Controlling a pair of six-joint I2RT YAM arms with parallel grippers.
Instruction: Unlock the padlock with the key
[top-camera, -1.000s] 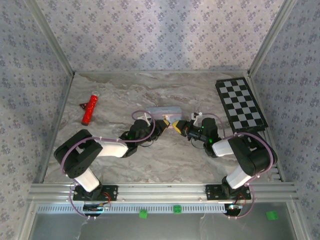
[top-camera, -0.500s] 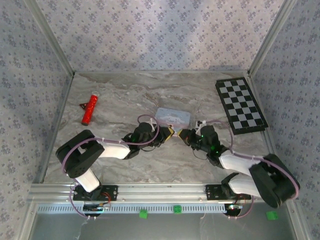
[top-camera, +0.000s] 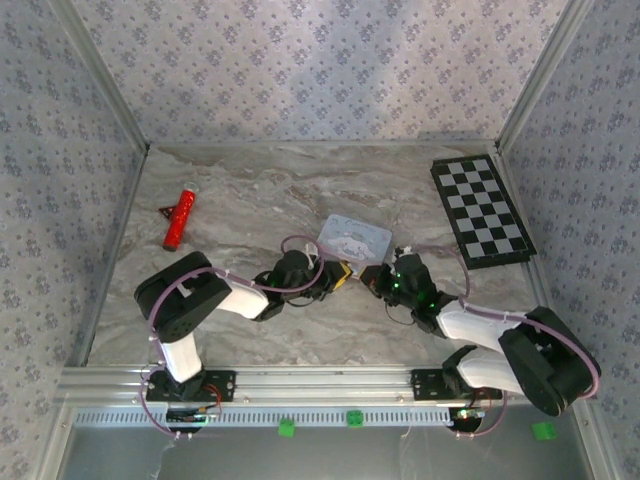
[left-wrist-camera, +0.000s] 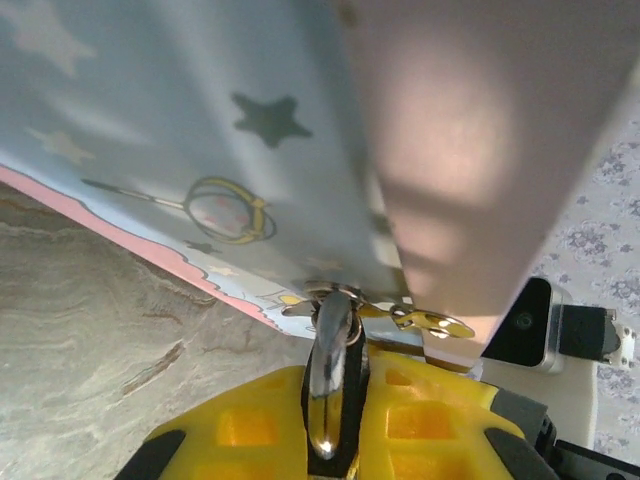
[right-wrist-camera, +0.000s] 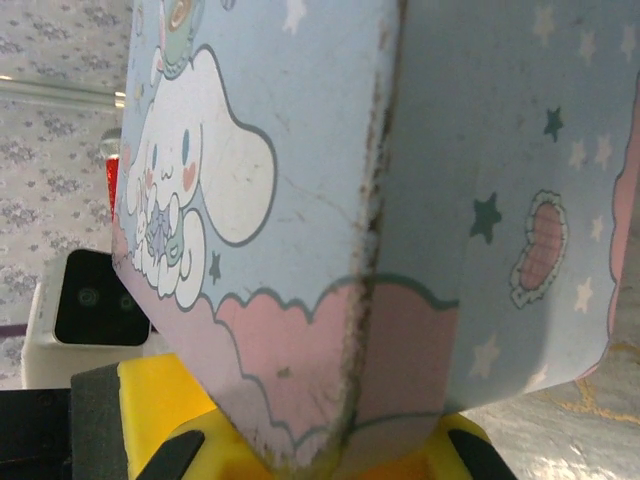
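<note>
My left gripper (top-camera: 343, 274) (left-wrist-camera: 336, 400) is shut on a tiny shiny metal piece, the padlock (left-wrist-camera: 328, 360), which stands edge-on between the yellow fingers (left-wrist-camera: 245, 425). Its top meets the lower edge of the pale blue cartoon tin (top-camera: 355, 238) (left-wrist-camera: 200, 130). A small gold key (left-wrist-camera: 432, 322) hangs on a ring beside the lock's top. My right gripper (top-camera: 372, 277) (right-wrist-camera: 330, 462) is shut beside the tin's near corner (right-wrist-camera: 300, 200). The two grippers face each other just below the tin.
A red tube (top-camera: 179, 216) lies at the left of the marble table, with a small dark triangle (top-camera: 167, 210) beside it. A folded chessboard (top-camera: 484, 210) lies at the right. Patterned walls close in the back and sides.
The tin has slid right and toward the arms and turned, and both grippers moved with it. The right arm has dropped low and stretched out, and the left wrist has advanced rightward.
</note>
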